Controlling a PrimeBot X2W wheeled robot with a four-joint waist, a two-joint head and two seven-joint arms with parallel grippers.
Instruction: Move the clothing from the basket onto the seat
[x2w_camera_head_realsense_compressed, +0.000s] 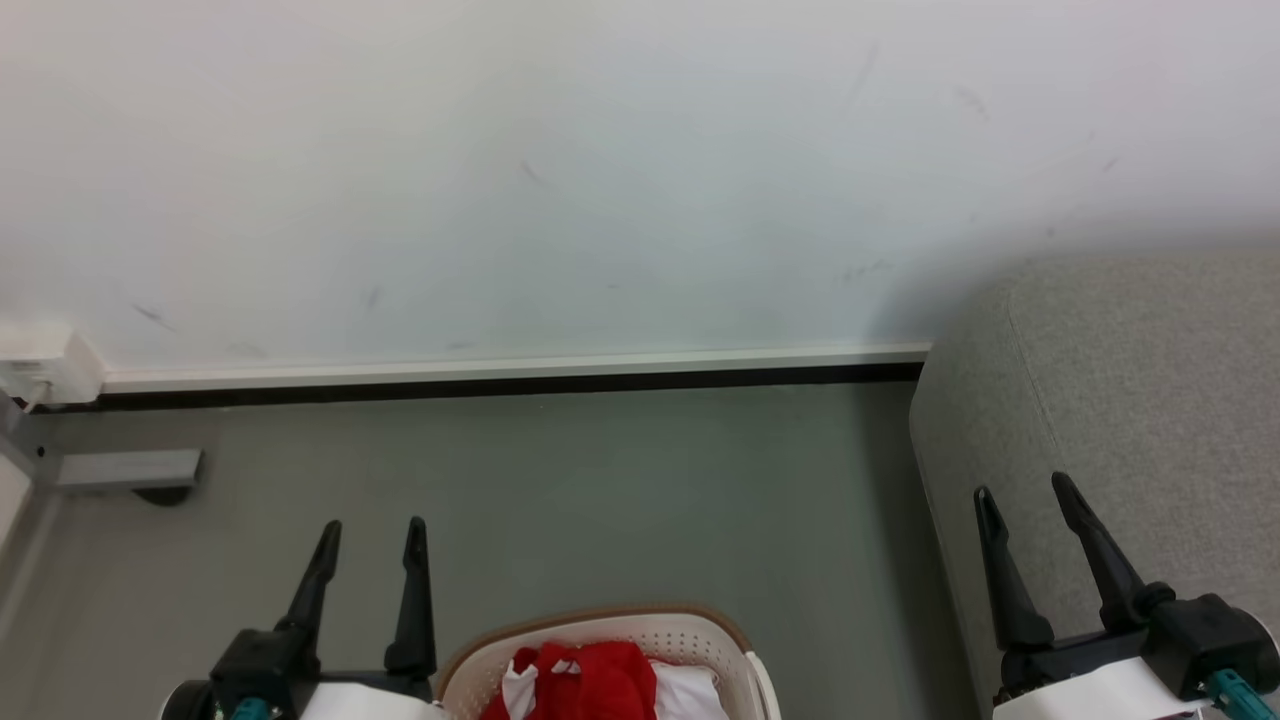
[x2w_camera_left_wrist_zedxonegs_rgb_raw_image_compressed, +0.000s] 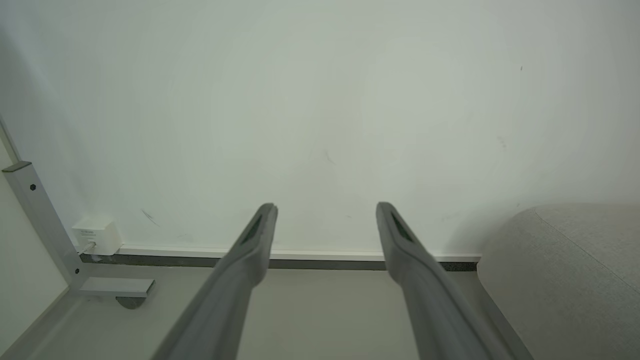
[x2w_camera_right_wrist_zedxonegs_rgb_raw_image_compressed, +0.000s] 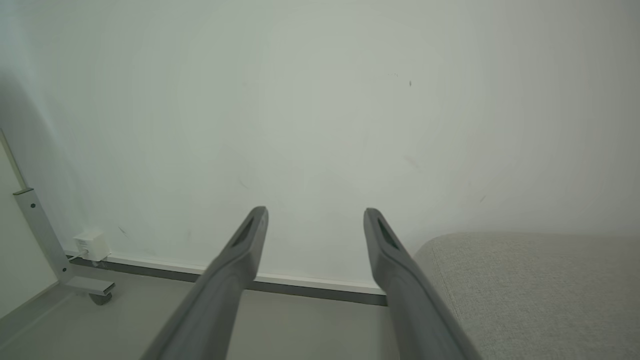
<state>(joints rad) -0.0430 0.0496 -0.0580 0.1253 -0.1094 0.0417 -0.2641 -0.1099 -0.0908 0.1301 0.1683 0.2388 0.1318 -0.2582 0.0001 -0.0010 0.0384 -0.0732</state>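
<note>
Black end effectors (x2w_camera_head_realsense_compressed: 374, 524) (x2w_camera_head_realsense_compressed: 1021, 485) spread wide, both empty.

Soft, even indoor light fills my views, bright and without glare. The white wall (x2w_camera_head_realsense_compressed: 600, 180) greys toward the edges in both wrist views. A faint shadow lies on it beside the sofa (x2w_camera_head_realsense_compressed: 1150, 400). Focus is sharp; the baseboard (x2w_camera_head_realsense_compressed: 500, 368) bows slightly.

Home-like room, sparsely furnished: grey sofa (x2w_camera_head_realsense_compressed: 1150, 400), laundry basket (x2w_camera_head_realsense_compressed: 700, 638) of clothes (x2w_camera_head_realsense_compressed: 590, 682), scuffed white wall (x2w_camera_head_realsense_compressed: 600, 150), bare grey floor (x2w_camera_head_realsense_compressed: 600, 480).
</note>
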